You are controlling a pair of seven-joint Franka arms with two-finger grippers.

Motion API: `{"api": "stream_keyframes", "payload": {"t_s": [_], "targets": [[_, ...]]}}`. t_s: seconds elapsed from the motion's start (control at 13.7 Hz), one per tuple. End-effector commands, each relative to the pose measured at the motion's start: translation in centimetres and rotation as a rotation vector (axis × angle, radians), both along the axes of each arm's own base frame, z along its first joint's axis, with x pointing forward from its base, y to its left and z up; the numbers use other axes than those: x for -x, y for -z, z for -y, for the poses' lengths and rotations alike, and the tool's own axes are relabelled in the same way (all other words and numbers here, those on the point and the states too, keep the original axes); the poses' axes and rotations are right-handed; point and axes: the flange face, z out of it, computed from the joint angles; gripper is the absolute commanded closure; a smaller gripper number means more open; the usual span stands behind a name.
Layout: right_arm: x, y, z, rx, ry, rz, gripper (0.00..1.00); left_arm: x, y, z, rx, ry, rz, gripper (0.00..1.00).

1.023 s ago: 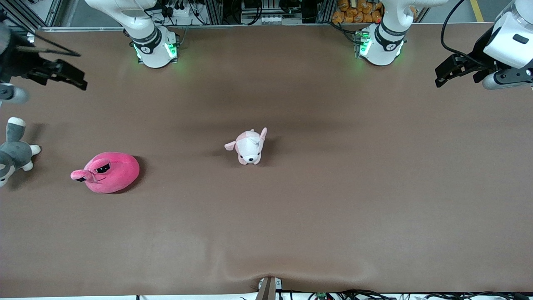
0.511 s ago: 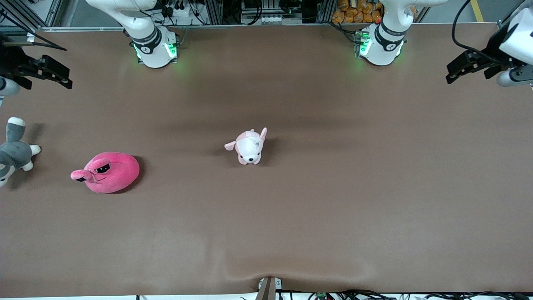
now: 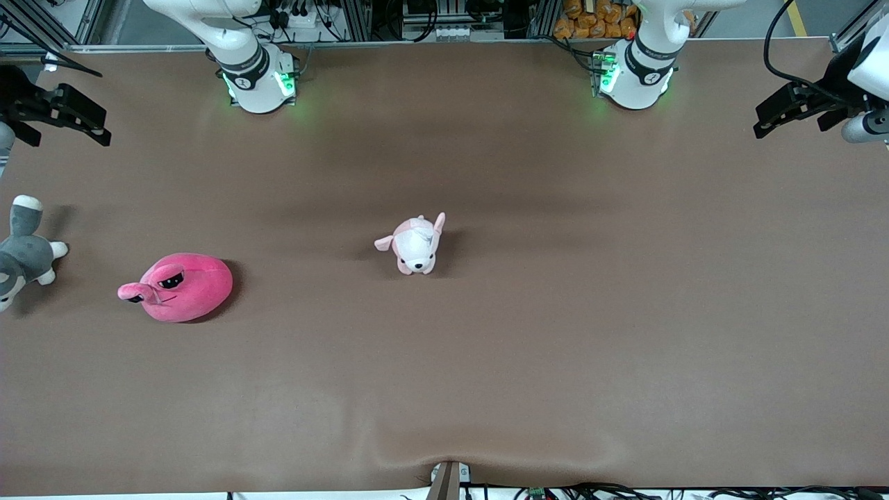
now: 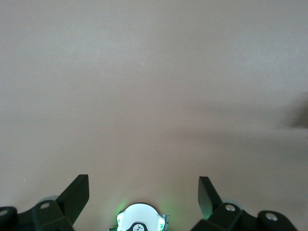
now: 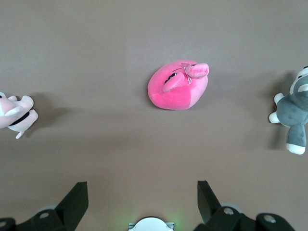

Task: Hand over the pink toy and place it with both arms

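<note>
The pink toy [image 3: 178, 287] lies on the brown surface [image 3: 555, 333] toward the right arm's end, well in from that edge and about midway between the edge with the robot bases and the edge nearest the front camera. It is a hot-pink, rounded blob of plush, smooth and dome-shaped, with black slanted eyes that give it an angry look and a small floppy flap sticking out from its face toward the right arm's end of the surface. In the right wrist view the pink toy [image 5: 178, 85] shows the same plump body with the flap folded over its top and thin dark stitching near the eyes. Nothing touches it.

Beside it, closer to the right arm's edge of the surface, a grey-and-white plush [image 3: 24, 251] lies partly cut off by the frame, well apart from the pink toy. Near the middle of the surface sits a small pale pink-and-white puppy plush [image 3: 414, 244], also well apart from the pink toy and slightly farther from the front camera.

The right tool [image 3: 82, 122] hangs over the corner of the surface at the right arm's end, by the edge with the bases; its fingers [image 5: 77, 202] are spread wide with nothing between them. The left tool [image 3: 785, 112] hangs over the corresponding corner at the left arm's end, its fingers [image 4: 77, 195] likewise spread and empty, with only bare surface below it.
</note>
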Motion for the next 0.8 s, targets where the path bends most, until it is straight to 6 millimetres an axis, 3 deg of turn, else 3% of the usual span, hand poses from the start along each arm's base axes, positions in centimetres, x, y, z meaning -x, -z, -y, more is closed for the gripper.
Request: {"api": "stream_keyframes", "payload": {"t_s": [0.0,0.22,0.73], "targets": [[0.0,-0.5,0.1,0.010,-0.001,0.010,0.00,0.3,-1.2,-0.2,0.000,0.027,0.016,0.00],[-0.1,-0.5,0.5,0.007,0.004,0.010,0.00,-1.0,-1.8,-0.1,0.004,0.033,0.029,0.00],[-0.1,-0.3,0.7,0.008,0.009,0.005,0.00,-0.7,-1.3,-0.1,0.003,0.023,-0.009,0.00]]}}
